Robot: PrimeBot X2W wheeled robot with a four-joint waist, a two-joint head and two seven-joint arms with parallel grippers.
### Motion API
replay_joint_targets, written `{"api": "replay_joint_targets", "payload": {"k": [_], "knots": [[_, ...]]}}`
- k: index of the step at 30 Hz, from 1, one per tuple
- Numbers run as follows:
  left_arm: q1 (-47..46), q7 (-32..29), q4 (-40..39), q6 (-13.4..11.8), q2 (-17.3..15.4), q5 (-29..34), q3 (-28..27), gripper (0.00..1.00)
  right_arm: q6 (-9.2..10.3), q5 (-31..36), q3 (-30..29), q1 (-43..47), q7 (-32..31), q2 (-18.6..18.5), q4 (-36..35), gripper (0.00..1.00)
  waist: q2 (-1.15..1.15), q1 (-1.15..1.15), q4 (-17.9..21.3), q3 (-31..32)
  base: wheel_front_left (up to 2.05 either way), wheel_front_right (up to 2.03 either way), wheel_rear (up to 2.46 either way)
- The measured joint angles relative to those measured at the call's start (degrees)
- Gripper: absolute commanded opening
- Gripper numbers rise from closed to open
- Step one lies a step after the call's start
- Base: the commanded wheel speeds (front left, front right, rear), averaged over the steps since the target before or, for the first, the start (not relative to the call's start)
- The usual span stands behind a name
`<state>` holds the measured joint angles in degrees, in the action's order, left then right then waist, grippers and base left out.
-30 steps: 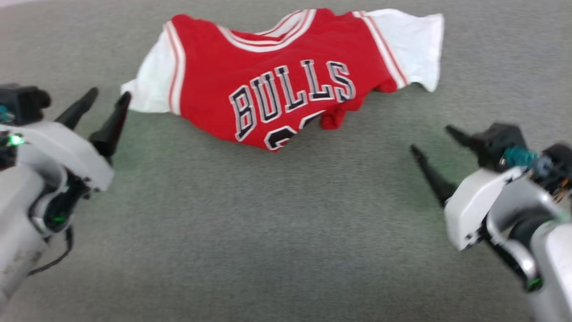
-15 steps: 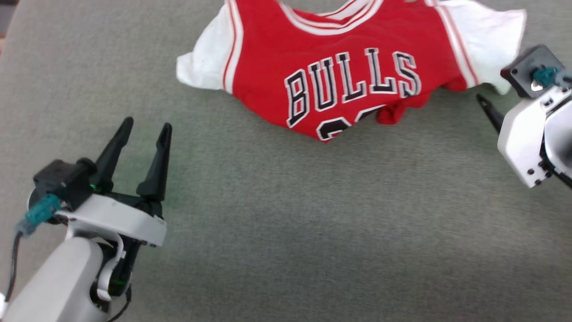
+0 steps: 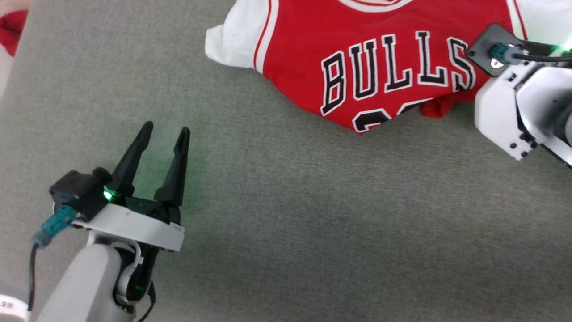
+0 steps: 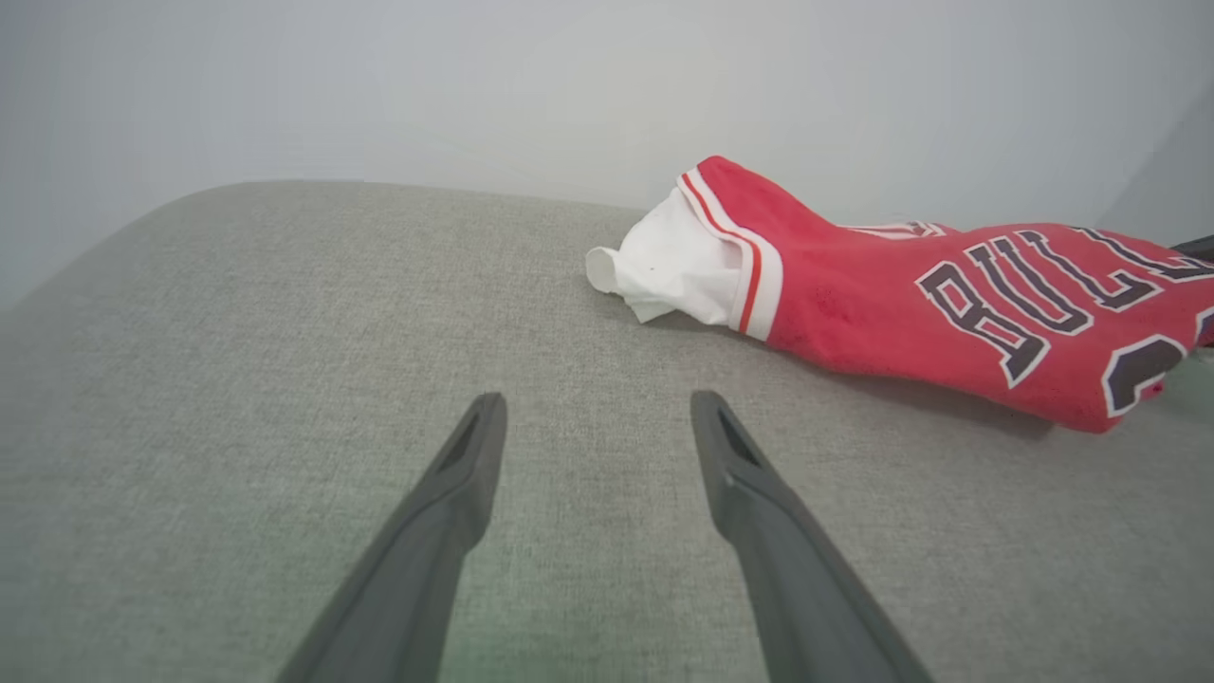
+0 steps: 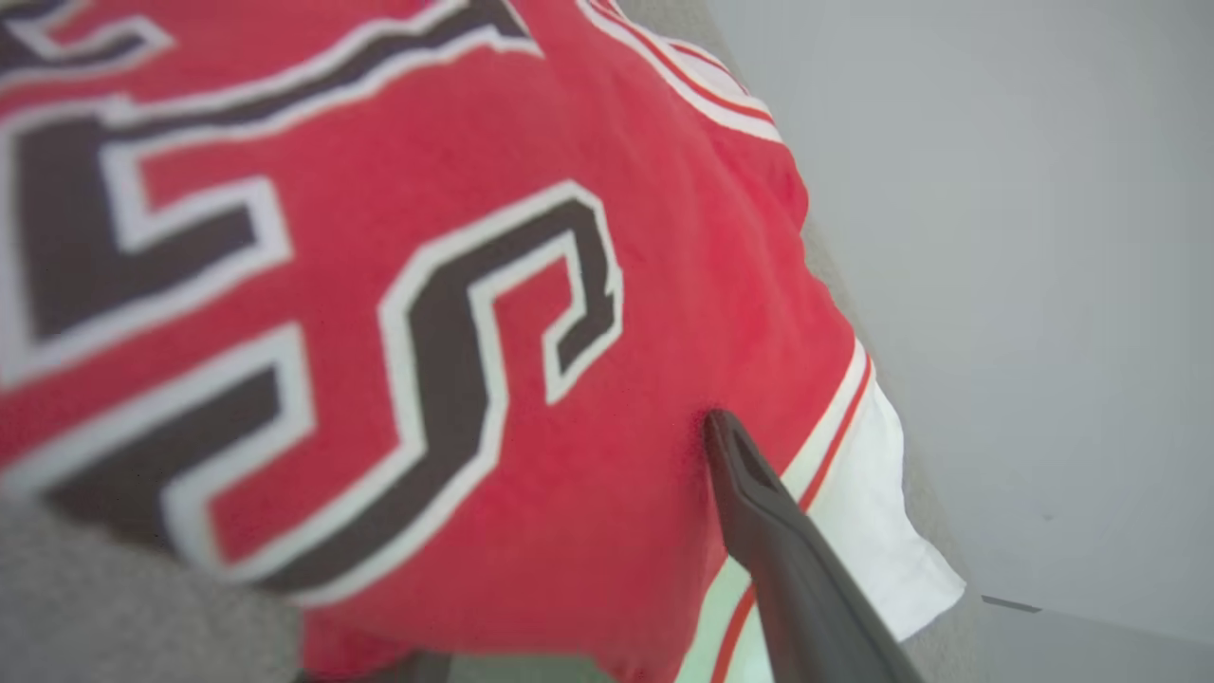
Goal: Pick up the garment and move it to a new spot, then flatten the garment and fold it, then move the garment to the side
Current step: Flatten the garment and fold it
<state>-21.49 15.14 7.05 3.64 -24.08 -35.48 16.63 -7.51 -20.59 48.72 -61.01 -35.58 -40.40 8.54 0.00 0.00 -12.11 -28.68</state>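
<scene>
Garment (image 3: 380, 76): red jersey with white sleeves and black "BULLS" lettering, lying crumpled at the far side of the grey fabric surface (image 3: 286, 232). Its lower part is bunched under and its collar is cut off by the top edge of the head view.
Garment, left sleeve (image 4: 673, 266): white and rumpled, resting on the surface, with its open end towards the left gripper.
Left gripper (image 3: 166, 128): jaws spread wide and holding nothing. It is low over bare surface, well apart from the garment, with its fingers pointing towards the sleeve side.
Right gripper (image 3: 500, 107): at the garment's right end, beside the final "S".
Right gripper, fingers: one dark finger (image 5: 759, 512) lies against the red cloth just beside the striped sleeve seam. The other is hidden by the cloth. The jaws stand wide apart, and no pinch on the fabric can be seen.
Other item: red cloth (image 3: 11, 24) at the upper left corner of the head view, off the grey surface and partly cut off.
</scene>
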Motion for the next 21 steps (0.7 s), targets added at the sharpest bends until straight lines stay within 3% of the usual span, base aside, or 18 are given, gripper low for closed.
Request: {"api": "replay_joint_targets", "payload": {"k": [9, 10, 11, 12, 13, 21], "knots": [[0.0, 0.0, 2.4, 2.6, 3.9, 1.7, -1.9, 1.00, 0.03, 2.7, 3.4, -4.2, 4.7, 4.7, 8.8, 1.00, 0.00, 0.00, -1.8, -1.6, 0.00, 0.00, 0.00], [0.0, 0.0, 2.6, 2.9, 4.2, 1.8, -2.1, 1.00, 0.05, 2.7, 3.7, -4.3, 5.0, 5.1, 9.6, 0.85, 0.00, 0.00, -1.9, -1.7, 0.00, 0.00, 0.00], [0.0, 0.0, 2.8, 2.9, 4.4, 1.8, -2.5, 1.00, 0.05, 2.7, 3.9, -4.5, 5.4, 5.4, 10.1, 0.45, 0.00, 0.00, -2.0, -1.7, 0.00, 0.00, 0.00], [-0.1, 0.0, 2.9, 3.0, 4.6, 1.8, -2.7, 1.00, 0.04, 2.6, 4.1, -4.8, 5.9, 5.7, 10.6, 0.16, 0.00, 0.00, -2.0, -1.8, 0.00, 0.00, 0.00], [-0.1, 0.0, 3.0, 3.2, 4.8, 2.1, -2.9, 1.00, 0.04, 2.6, 4.3, -5.0, 6.3, 6.1, 11.3, 0.00, 0.00, 0.00, -2.0, -1.7, 0.00, 0.00, 0.00], [0.8, 0.0, 4.4, 3.5, 5.0, 2.8, -4.6, 1.00, 0.04, 1.4, 5.8, -3.8, 8.6, 6.8, 10.8, 0.00, 0.00, 0.00, -0.5, -0.2, 0.00, 0.00, 0.00]]}}
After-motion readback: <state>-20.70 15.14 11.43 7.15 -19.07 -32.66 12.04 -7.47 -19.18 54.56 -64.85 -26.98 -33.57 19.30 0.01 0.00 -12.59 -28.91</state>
